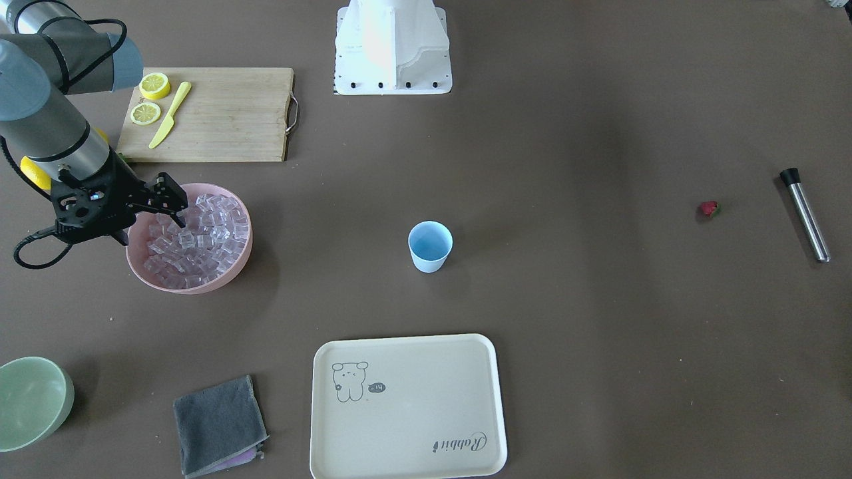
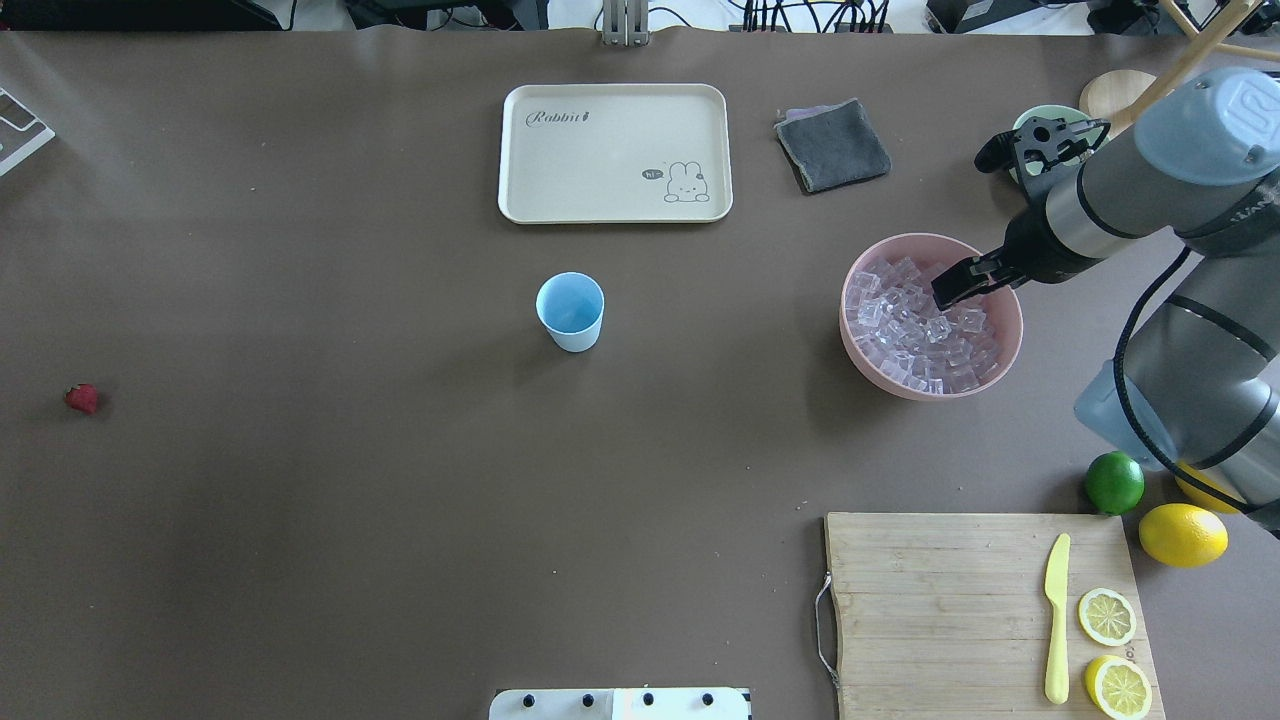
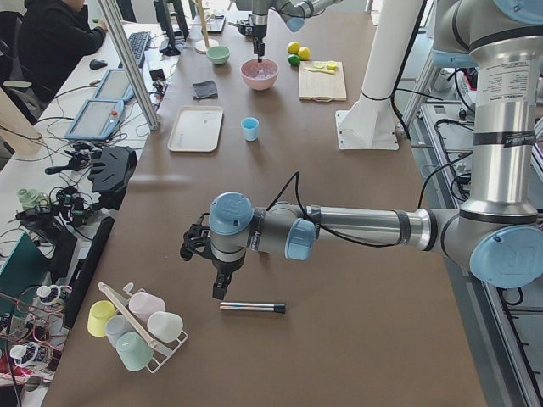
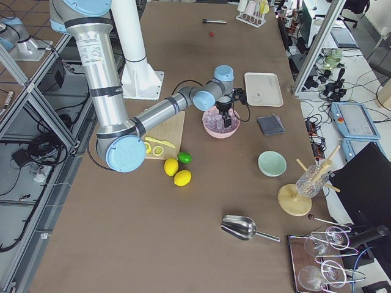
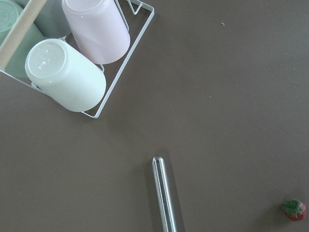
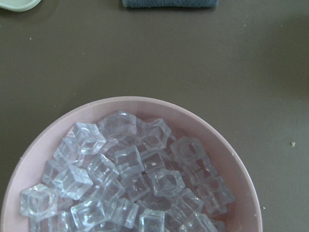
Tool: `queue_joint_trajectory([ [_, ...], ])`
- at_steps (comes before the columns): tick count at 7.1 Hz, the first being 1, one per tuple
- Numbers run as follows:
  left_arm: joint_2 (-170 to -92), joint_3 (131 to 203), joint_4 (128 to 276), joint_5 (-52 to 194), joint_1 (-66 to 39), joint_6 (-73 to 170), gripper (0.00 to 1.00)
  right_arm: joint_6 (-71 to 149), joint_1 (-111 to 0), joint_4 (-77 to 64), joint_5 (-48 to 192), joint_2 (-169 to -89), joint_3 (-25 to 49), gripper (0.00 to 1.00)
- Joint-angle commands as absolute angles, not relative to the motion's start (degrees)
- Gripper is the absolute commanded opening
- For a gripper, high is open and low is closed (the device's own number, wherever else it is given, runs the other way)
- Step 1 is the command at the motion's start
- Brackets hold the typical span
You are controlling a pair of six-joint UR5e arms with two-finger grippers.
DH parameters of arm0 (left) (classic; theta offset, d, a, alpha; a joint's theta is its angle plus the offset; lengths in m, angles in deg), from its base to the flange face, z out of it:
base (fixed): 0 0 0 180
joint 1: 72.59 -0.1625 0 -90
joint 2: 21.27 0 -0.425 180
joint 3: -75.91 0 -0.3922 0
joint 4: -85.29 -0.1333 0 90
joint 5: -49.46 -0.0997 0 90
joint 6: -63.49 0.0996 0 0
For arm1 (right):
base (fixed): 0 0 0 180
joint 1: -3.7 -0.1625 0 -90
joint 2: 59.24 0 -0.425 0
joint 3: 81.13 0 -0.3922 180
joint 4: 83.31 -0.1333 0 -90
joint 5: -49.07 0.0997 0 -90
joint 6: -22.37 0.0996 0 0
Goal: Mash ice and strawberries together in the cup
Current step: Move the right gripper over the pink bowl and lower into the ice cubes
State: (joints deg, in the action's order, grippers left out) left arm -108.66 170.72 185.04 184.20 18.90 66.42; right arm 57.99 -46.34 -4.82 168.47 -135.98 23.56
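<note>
On the robot's right, nearest its base, lies the board (image 2: 940,600) with a yellow knife (image 2: 1057,620) and two lemon slices (image 2: 1107,616) on it. A lime (image 2: 1114,482) and a whole lemon (image 2: 1183,534) sit just beside its far corner.

Farther out, the pink bowl (image 2: 847,335) holds all the ice (image 2: 920,340), heaped in clear cubes. The right gripper (image 2: 948,292) reaches down over the cubes from the bowl's right side. Whether its jaws are parted, or grip a cube, cannot be told.

The cup (image 2: 571,311) stands upright at mid-table, well apart from the bowl. The strawberry (image 2: 82,398) lies alone on the table far to the left, well apart from the cup. Near it lies a metal rod (image 1: 805,216) with a black cap. The left gripper (image 3: 219,294) hangs over the rod's plain end, and only the side view shows it, so I cannot tell how its jaws stand.

Farthest are the tray (image 2: 615,150), a grey cloth (image 2: 832,145) and a green bowl (image 1: 30,399).
</note>
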Motion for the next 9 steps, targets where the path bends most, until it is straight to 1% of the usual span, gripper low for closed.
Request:
queue_joint_trajectory([
  [1,-108.63,170.83,185.05,184.28,18.9,66.48,0.99,58.85,-44.03,-4.48,166.32,-136.14,23.02,0.79],
  [4,-108.63,171.1,185.14,184.28,18.9,66.48,0.99,58.85,-42.98,-4.56,166.14,-135.88,22.23,0.64],
  [6,-108.63,171.1,185.05,184.28,18.9,66.48,0.99,58.85,-42.19,-4.56,164.48,-135.88,21.62,0.61],
  [7,-108.63,171.1,185.13,184.28,18.9,66.48,0.99,58.85,-42.09,-4.56,164.39,-135.79,21.61,0.56],
  [9,-108.63,171.18,185.13,184.28,18.9,66.48,0.99,59.02,-42.01,-4.47,164.47,-135.88,21.61,0.55],
])
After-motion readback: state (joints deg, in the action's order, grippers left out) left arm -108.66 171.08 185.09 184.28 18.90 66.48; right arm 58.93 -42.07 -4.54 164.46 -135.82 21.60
